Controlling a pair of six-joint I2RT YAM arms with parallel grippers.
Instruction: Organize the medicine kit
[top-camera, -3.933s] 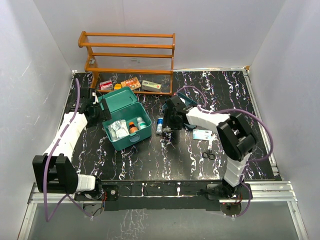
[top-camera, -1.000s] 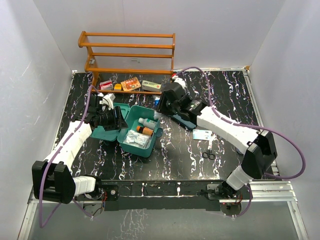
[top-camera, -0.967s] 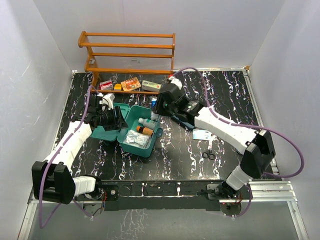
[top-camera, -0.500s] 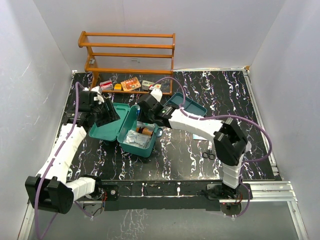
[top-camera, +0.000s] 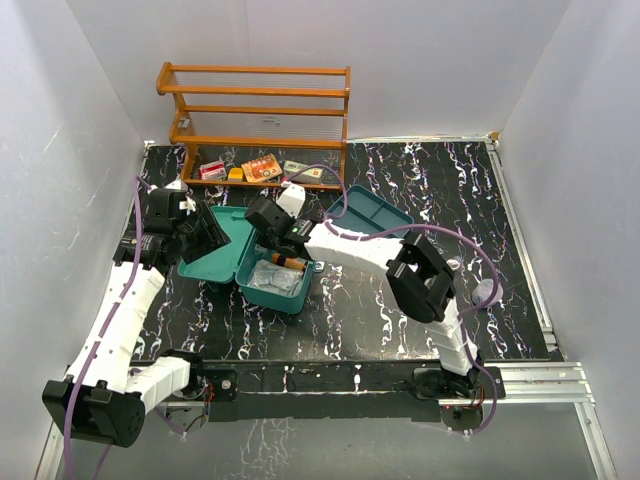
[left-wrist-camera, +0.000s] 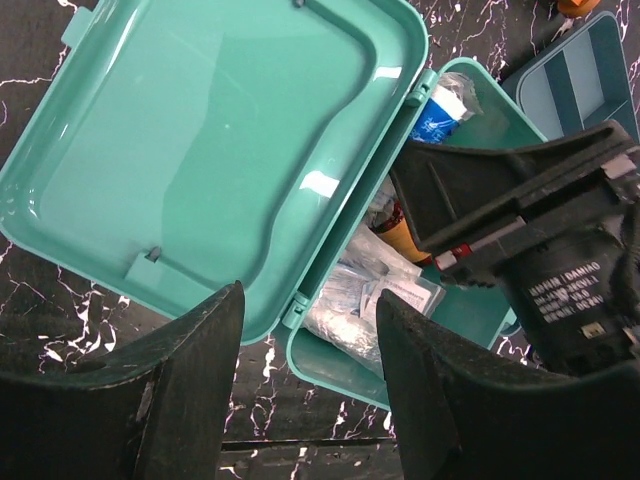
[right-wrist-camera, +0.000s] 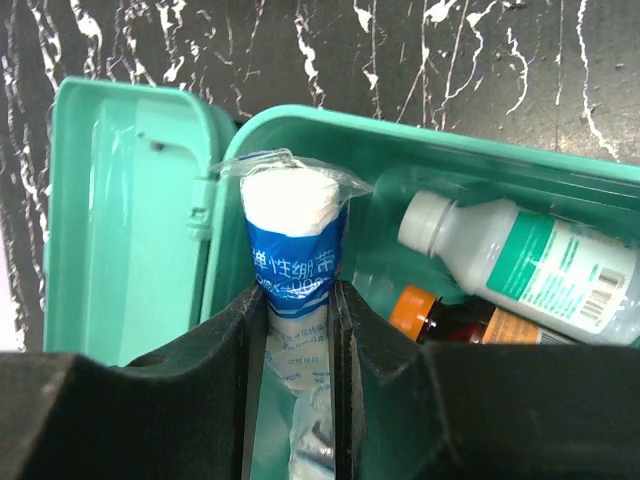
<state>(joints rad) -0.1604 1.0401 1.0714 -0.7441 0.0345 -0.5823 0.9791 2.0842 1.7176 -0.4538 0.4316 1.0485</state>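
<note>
As the black marbled table bears the teal medicine kit left of centre, its lid lies swung open leftward; the left gripper hovers over the lid, jaws wide apart and empty; the right gripper, above the box, pinches a blue-wrapped bandage roll beside a white bottle.

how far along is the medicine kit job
Done: the medicine kit lies open, holding a white bottle and an orange-capped bottle. In hand: the right pincer is shut on a blue-wrapped bandage roll at the kit's corner. Left: small boxes by the orange rack sit outside, and the lid is not yet closed.
</note>
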